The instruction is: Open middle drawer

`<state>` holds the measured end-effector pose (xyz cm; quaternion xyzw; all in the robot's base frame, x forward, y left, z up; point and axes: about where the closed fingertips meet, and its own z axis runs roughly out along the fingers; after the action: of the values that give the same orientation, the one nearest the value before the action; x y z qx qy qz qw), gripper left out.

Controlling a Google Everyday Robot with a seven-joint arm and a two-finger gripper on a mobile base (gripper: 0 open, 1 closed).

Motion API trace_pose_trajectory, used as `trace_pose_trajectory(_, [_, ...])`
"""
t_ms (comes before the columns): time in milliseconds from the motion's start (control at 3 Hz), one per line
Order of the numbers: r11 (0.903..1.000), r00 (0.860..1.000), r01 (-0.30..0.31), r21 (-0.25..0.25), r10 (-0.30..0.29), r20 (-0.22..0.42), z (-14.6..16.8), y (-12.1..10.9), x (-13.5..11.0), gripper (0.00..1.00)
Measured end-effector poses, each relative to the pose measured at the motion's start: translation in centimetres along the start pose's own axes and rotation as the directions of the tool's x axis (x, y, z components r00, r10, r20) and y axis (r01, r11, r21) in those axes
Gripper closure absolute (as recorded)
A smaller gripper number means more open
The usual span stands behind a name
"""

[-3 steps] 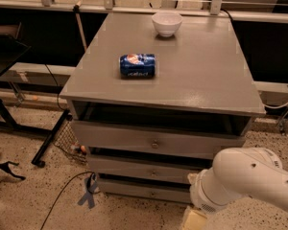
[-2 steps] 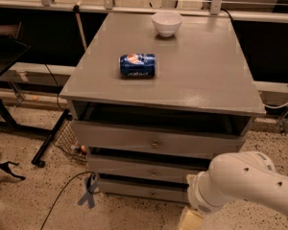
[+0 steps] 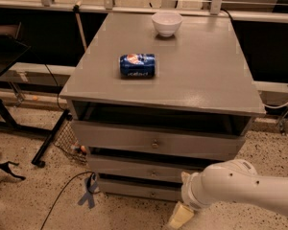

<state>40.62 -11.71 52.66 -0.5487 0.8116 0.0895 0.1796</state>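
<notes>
The grey cabinet point(image 3: 163, 75) has three drawers stacked at its front. The middle drawer point(image 3: 129, 168) is a shallow grey front with a small round knob point(image 3: 153, 174), below the taller top drawer point(image 3: 115, 135) and above the lowest drawer point(image 3: 129, 189). All three fronts look nearly flush. My white arm point(image 3: 240, 188) comes in from the lower right. My gripper point(image 3: 181, 215) hangs low at the bottom edge of the view, in front of the cabinet's lower right part, below and right of the middle knob and apart from it.
A blue soda can point(image 3: 137, 64) lies on its side on the cabinet top, and a white bowl point(image 3: 166, 22) stands at the back. A black stand leg point(image 3: 50, 140) and a wire basket point(image 3: 69, 145) sit left of the cabinet. A blue strap and cable point(image 3: 89, 193) lie on the floor.
My arm and gripper have shifted a little to the left along the bottom of the view. The drawers, can and bowl have not moved.
</notes>
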Motion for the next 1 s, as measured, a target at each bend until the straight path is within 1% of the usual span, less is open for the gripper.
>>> trace_pose_trajectory(333, [0.9997, 1.000, 0.004, 0.022, -0.004, 0.004, 0.4, -0.9, 0.6, 0.00])
trace_pose_trajectory(667, [0.9978, 1.000, 0.016, 0.064, -0.016, -0.005, 1.0, -2.7, 1.5, 0.00])
trace_pose_trajectory(1000, [0.9943, 0.999, 0.043, 0.098, -0.041, -0.017, 1.8, -4.4, 2.1, 0.00])
